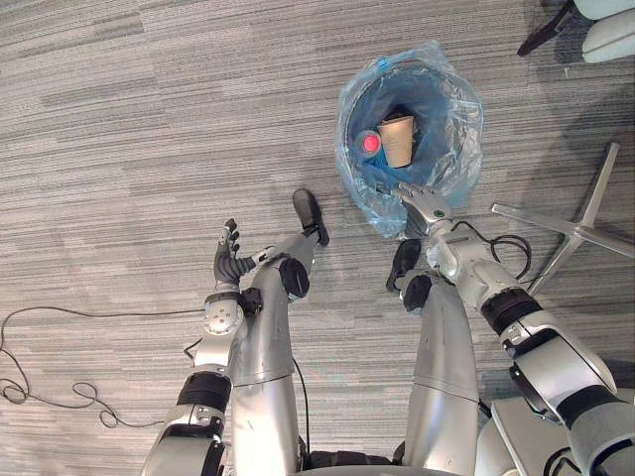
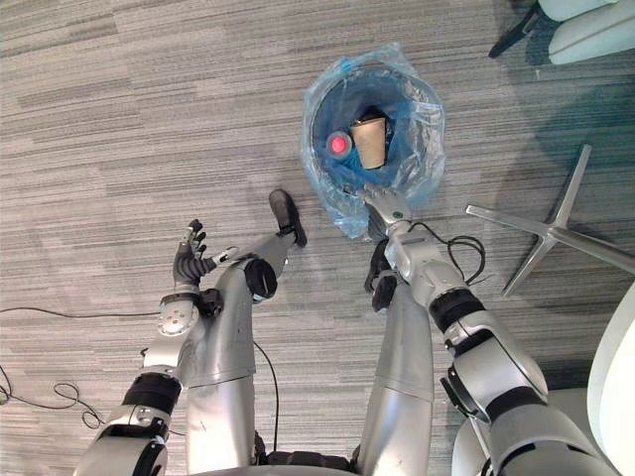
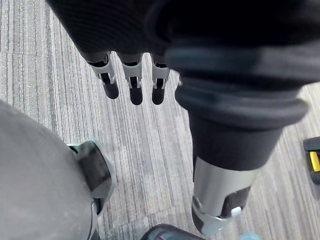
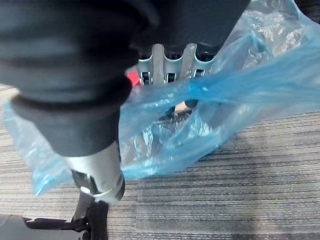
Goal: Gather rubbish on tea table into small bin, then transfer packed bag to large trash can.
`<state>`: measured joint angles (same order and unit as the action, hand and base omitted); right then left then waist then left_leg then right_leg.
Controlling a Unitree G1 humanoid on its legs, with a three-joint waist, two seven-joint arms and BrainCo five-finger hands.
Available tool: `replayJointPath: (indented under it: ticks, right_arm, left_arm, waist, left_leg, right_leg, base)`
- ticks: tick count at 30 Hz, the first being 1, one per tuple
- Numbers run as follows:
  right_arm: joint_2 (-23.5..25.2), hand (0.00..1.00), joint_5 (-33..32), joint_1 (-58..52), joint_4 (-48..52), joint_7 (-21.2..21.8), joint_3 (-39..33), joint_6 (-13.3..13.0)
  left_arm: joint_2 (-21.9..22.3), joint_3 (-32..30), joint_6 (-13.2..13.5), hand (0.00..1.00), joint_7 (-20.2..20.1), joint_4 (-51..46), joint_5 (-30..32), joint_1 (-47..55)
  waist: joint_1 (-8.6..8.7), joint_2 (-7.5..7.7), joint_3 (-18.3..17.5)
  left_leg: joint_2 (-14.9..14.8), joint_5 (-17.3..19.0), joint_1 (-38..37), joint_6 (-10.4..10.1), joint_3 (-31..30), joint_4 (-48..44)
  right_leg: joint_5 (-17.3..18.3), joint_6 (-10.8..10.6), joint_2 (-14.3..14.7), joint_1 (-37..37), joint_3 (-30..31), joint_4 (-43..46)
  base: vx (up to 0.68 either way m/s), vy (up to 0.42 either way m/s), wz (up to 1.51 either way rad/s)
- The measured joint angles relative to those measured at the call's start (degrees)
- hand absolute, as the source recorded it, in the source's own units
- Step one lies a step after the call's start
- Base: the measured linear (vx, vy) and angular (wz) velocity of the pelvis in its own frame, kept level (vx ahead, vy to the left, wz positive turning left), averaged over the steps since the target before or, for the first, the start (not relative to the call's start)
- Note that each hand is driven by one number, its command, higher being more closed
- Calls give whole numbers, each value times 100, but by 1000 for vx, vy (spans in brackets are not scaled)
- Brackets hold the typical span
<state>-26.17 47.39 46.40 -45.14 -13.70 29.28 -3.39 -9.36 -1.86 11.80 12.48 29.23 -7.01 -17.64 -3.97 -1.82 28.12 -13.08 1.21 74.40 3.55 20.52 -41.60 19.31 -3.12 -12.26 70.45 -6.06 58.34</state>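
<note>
Fingers of our left hand hang straight over the grey striped carpet, holding nothing. Our right hand is at the near rim of the translucent blue plastic bag, which lines the small bin with a brown paper cup and a pink-capped bottle inside. We judge the gathering done and the bag's removal beginning; next comes a firm pinch on the film, then a straight lift. Both eye views show the contents; the right wrist view shows film draped across the hand, which has not closed yet.
</note>
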Motion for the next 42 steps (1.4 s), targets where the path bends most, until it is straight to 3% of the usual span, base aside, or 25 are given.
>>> replayJointPath:
  ticks: [10, 20, 27, 32, 34, 35, 36, 40, 42]
  right_arm:
    - [99, 100, -9, 125, 40, -11, -6, 16]
    - [154, 100, -245, -84, 925, -120, -306, 7]
    - [402, 100, -614, -597, 2157, -287, -838, 33]
    - [788, 100, -1084, -1382, 3209, -426, -1063, 22]
    - [1030, 100, -1235, -1727, 3624, -512, -1144, -31]
    - [1085, 100, -1297, -1804, 3689, -511, -1144, -33]
    - [1116, 100, -1381, -2002, 3863, -508, -1141, -33]
    - [1163, 100, -1572, -2408, 4346, -484, -1126, -47]
    - [1270, 100, -1666, -2623, 4448, -462, -1095, -180]
  left_arm:
    - [12, 8, -3, 0, 0, -75, -16, -27]
    - [34, -2, -25, 0, -1, -184, -6, -26]
    - [162, -31, -118, 0, -2, -355, 19, -16]
    - [266, 17, -257, 0, -12, -400, 122, 163]
    - [253, 13, -259, 0, -12, -404, 164, 250]
    - [250, 17, -264, 0, -16, -401, 175, 309]
    - [265, 30, -290, 0, -28, -385, 217, 451]
    - [300, 187, -331, 0, -128, -332, 297, 696]
    - [307, 293, -362, 0, -130, -196, 319, 951]
  waist:
    - [-8, 0, 0]
    - [-4, 0, 0]
    - [-1, 1, -1]
    - [16, 5, -3]
    - [42, 109, -59]
    - [32, 111, -60]
    - [20, 120, -64]
    - [147, 156, -86]
    - [152, 266, -168]
  left_leg:
    - [2, 3, 60, 4, -5, -82]
    - [-42, 4, 93, 4, -40, -183]
    - [-91, 14, 62, 18, -77, -317]
    - [-82, 23, -630, 23, -82, -192]
    - [-35, 0, -1037, -69, 36, 112]
    - [-57, 33, -1059, -47, -60, -185]
    - [-45, 360, -1283, 44, -297, -340]
    - [70, 316, -2021, -31, -254, 156]
    - [212, 259, -2700, -110, -156, 594]
  right_leg:
    - [51, -10, -26, 63, 5, 89]
    - [73, 15, -5, 86, -1, 190]
    - [100, 47, 10, 45, -6, 335]
    - [138, 98, 30, -669, -40, 188]
    - [15, 162, -4, -1018, -94, -215]
    - [-2, 174, -9, -1144, -163, -266]
    - [2, 113, -30, -1382, -227, -291]
    - [-128, -17, -41, -2195, -357, -883]
    - [-242, -28, -60, -2798, -324, -1276]
  base:
    - [-7, -10, 0]
    - [-29, -16, 0]
    - [-33, -19, 1]
    - [-54, -53, 3]
    - [-46, -93, -3]
    - [46, -58, -25]
    - [65, -28, -24]
    - [61, -59, 6]
    - [87, -81, 3]
